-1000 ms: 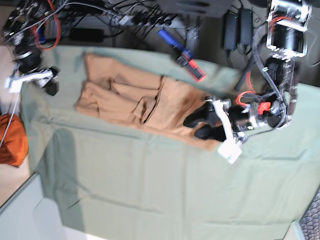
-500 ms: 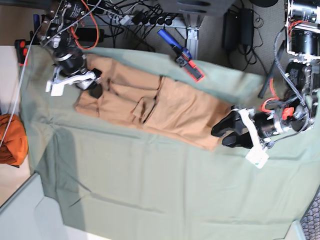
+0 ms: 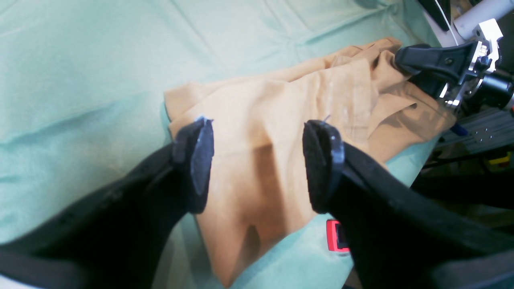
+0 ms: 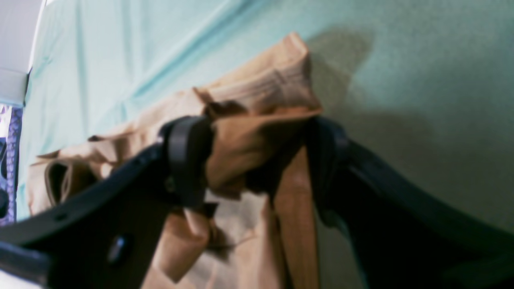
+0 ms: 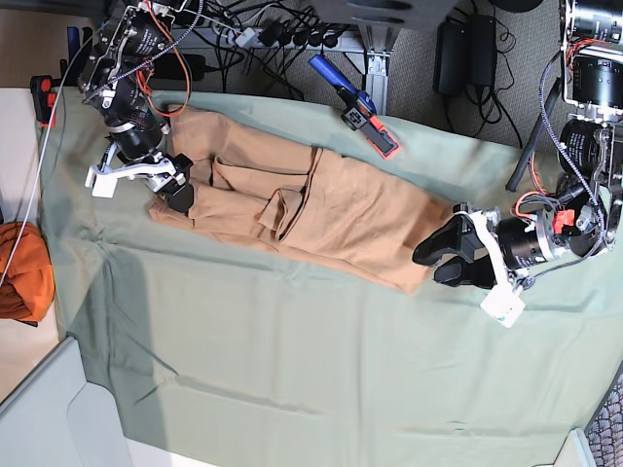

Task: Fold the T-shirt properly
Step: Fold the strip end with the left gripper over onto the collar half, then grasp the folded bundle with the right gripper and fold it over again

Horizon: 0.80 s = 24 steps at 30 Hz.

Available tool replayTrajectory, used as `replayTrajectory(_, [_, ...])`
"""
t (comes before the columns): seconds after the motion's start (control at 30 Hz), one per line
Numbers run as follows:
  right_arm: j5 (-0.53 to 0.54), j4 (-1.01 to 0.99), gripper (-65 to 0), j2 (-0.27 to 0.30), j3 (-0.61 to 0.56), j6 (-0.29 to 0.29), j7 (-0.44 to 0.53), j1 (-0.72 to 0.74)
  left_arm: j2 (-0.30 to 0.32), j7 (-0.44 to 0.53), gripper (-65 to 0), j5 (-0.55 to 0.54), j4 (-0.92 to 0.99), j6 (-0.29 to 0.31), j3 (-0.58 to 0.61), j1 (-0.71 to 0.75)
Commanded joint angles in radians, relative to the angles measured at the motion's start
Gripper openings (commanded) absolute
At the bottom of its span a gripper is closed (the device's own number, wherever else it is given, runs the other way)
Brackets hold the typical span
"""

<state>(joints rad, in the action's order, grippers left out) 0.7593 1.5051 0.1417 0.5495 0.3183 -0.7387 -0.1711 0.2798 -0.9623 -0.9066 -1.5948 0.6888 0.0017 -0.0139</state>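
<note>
The tan T-shirt [image 5: 321, 204] lies partly folded and creased on the pale green sheet [image 5: 292, 360]. My right gripper [image 5: 185, 185] is at the shirt's left end. In the right wrist view its jaws stand wide apart [image 4: 257, 160] around a bunched fold of the T-shirt [image 4: 257, 100]. My left gripper [image 5: 428, 263] is open and empty at the shirt's right corner. In the left wrist view it [image 3: 259, 160] hovers over the T-shirt [image 3: 281, 116], with the right gripper [image 3: 433, 64] at the far end.
A darker orange cloth bundle [image 5: 21, 272] lies off the sheet's left edge. A blue and red tool [image 5: 362, 112] lies on the sheet's back edge, near the shirt. Cables and power bricks [image 5: 273, 34] run along the back.
My right arm has come from the table's left edge onto the shirt's left end, jaws around a fold. My left gripper has drawn back right, off the shirt, to its corner.
</note>
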Motion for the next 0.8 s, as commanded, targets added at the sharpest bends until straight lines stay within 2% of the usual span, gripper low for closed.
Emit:
replayTrajectory(0.0, [-0.010,0.002,-26.8,0.007,-0.002,0.083,-0.069,-0.010,0.006,0.016,-26.6,-0.020,-0.016,0.009,-0.003,-0.019])
replayTrajectory(0.33, [0.024,0.114,-26.8,0.008,-0.002,0.090,-0.077,-0.140,0.006,0.012,-26.6,-0.022,-0.016,0.009,-0.003,-0.019])
replayTrajectory(0.5, [0.034,0.126,-27.0,0.007,-0.002,0.093,-0.077,-0.140,0.006,0.012,-26.6,-0.022,-0.016,0.009,-0.003,-0.019])
replayTrajectory(0.67, [0.064,0.126,-27.1,0.007,-0.016,0.127,-0.076,-0.140,0.006,0.012,-26.7,-0.022,-0.016,0.009,-0.003,-0.019])
replayTrajectory(0.7, [0.064,0.126,-29.0,0.007,-0.023,0.127,-0.072,-0.140,0.006,0.012,-26.7,-0.023,-0.016,0.009,-0.003,-0.019])
replayTrajectory(0.77, [0.064,0.126,-39.4,0.007,-0.032,0.127,-0.069,-0.140,0.006,0.011,-26.7,-0.043,-0.016,0.009,-0.010,-0.019])
